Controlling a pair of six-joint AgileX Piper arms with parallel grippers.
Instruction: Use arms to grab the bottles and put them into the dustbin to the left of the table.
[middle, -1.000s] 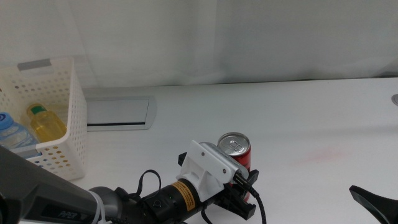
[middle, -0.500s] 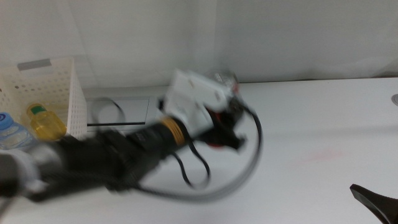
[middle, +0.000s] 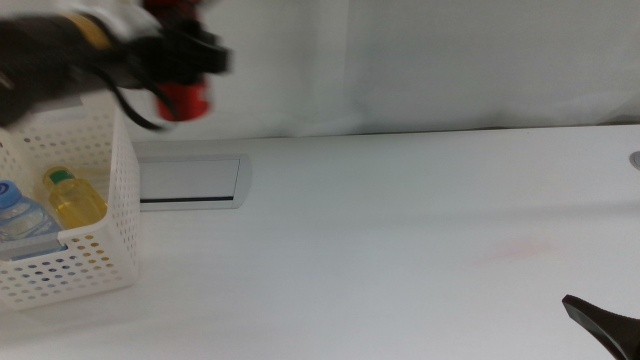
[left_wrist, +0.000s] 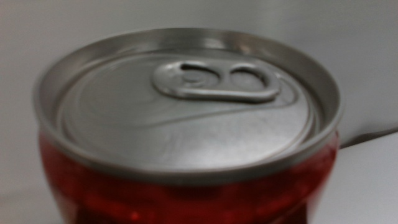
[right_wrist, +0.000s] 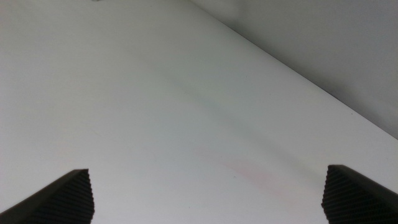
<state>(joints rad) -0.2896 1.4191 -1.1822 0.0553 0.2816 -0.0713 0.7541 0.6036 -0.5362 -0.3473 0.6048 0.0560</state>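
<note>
Right gripper (right_wrist: 205, 193): waits at the near right corner of the table, only a dark tip showing at the bottom edge of the middle view (middle: 603, 325); its wrist view shows the two jaws spread wide apart with nothing but bare tabletop between them.

Table (middle: 400, 230): plain white, with a faint pinkish smear on the right half; a grey inset plate (middle: 190, 182) lies near the rear edge, just beside the basket.

Basket (middle: 110, 190): white, with perforated sides, standing at the left end of the table and partly cut off by the picture's edge.

Yellow bottle (middle: 72, 198): inside the basket, with a green cap end showing.

Water bottle (middle: 18, 218): clear with a blue label, inside the basket, touching or just beside the yellow bottle (too cropped to tell which).

Left gripper (middle: 180, 62): high at the far left, to the right of the basket's rear corner and blurred; it holds the red can, clamped around its body.

Red can (middle: 182, 98): in the air, hanging to the right of the basket, well clear of the tabletop; the left wrist view fills with its silver lid and pull tab (left_wrist: 186, 106) (the jaws themselves are hidden behind it there).
</note>
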